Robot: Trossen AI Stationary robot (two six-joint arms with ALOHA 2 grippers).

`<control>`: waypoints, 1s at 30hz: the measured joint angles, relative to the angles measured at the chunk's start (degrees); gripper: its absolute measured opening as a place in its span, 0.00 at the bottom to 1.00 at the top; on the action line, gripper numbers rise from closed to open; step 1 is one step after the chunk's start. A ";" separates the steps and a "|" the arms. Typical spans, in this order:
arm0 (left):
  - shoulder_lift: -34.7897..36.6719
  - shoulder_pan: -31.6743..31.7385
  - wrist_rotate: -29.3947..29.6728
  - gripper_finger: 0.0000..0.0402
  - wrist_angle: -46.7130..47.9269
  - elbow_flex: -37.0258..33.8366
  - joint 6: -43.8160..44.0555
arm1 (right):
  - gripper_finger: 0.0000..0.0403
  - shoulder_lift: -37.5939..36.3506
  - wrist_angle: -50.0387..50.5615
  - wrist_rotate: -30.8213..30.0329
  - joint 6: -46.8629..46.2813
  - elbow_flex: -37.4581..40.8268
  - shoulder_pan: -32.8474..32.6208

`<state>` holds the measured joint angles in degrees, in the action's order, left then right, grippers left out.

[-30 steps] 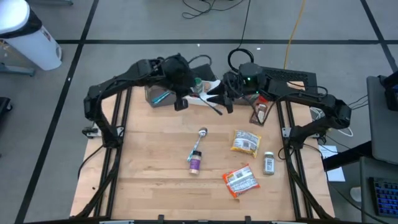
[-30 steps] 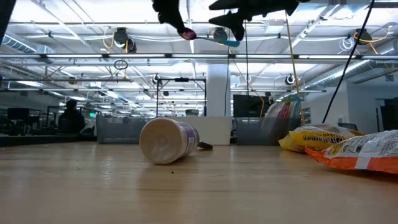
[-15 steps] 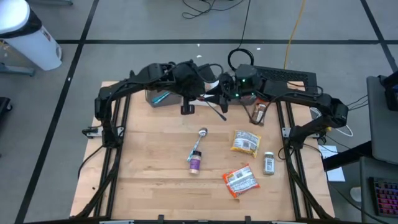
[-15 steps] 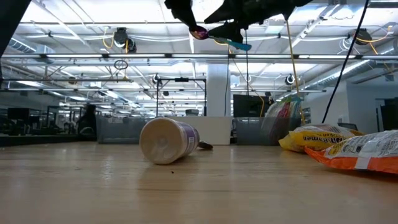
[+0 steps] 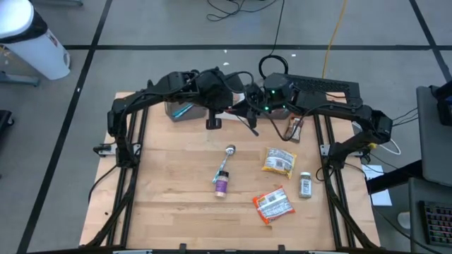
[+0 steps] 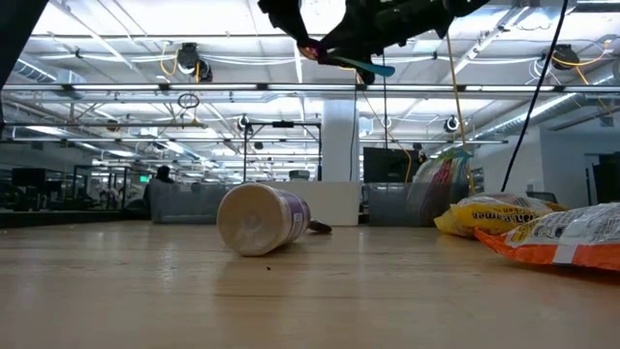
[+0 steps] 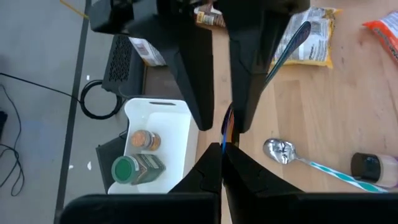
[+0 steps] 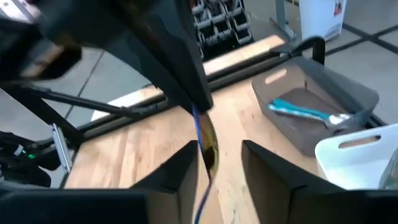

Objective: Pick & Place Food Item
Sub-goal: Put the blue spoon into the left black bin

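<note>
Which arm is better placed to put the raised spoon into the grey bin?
Left. The left gripper is shut on the spoon and the grey bin sits by its arm; the right gripper is open around it.

Both grippers meet above the table's (image 5: pixel 162 204) far edge. Beyond their jaws sit a grey tray (image 8: pixel 323 99) and white bin (image 7: pixel 155 146); nearer lie a spoon (image 5: pixel 226 161), bottle (image 5: pixel 222 185) and two packets (image 5: pixel 277 161).

Yellow ramen packet (image 5: pixel 277 161) flat; orange snack packet (image 5: pixel 272 205) flat nearby.
</note>
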<state>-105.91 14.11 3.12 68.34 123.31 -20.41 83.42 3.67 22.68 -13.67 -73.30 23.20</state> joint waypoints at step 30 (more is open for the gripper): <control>2.73 6.18 4.59 0.37 -3.21 5.64 5.61 | 0.00 -0.33 -3.04 -3.00 1.01 -0.02 2.97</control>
<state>-103.18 20.29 7.71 65.13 128.95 -14.80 83.08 0.63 19.68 -12.67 -73.32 26.18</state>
